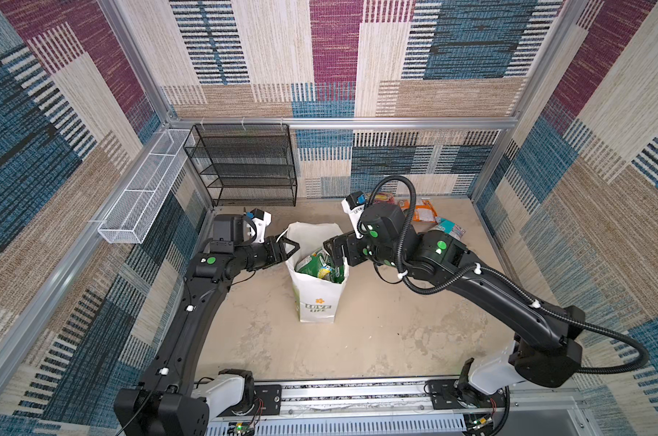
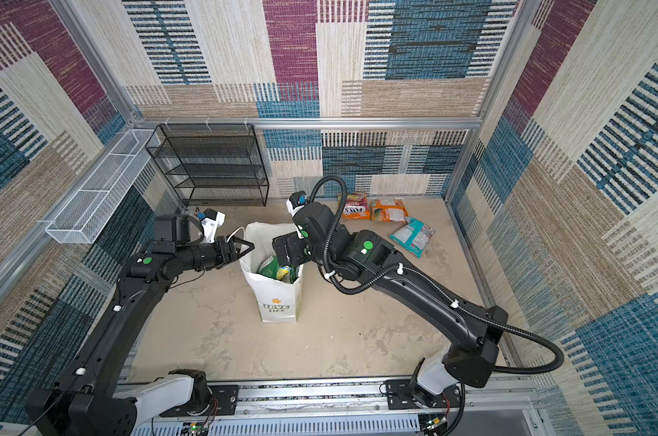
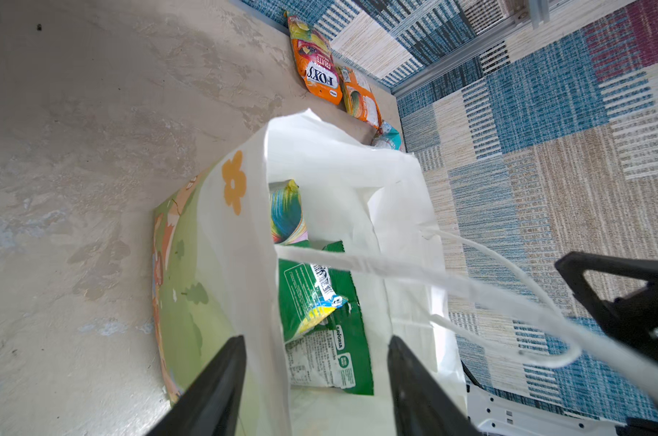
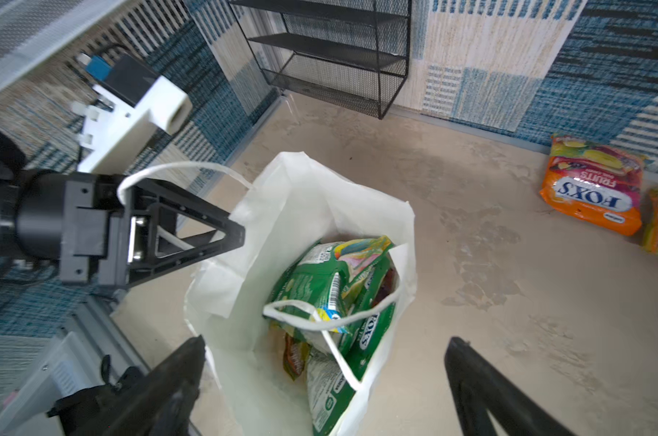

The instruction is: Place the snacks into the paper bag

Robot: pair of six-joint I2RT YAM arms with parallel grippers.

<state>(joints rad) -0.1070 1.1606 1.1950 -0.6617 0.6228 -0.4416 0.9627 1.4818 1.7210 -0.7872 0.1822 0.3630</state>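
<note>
Just below right fingers [image 4: 168,381], paper bag [image 4: 308,188].

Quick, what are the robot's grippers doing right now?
Left gripper: open, its fingers either side of the paper bag rim, not clamping it.
Right gripper: open, empty, over the paper bag.

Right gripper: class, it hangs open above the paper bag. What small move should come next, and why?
Probably bring the right gripper to the rim of the paper bag and close it there. Its jaws stand open and empty, and green packets already lie in the bag.
</note>
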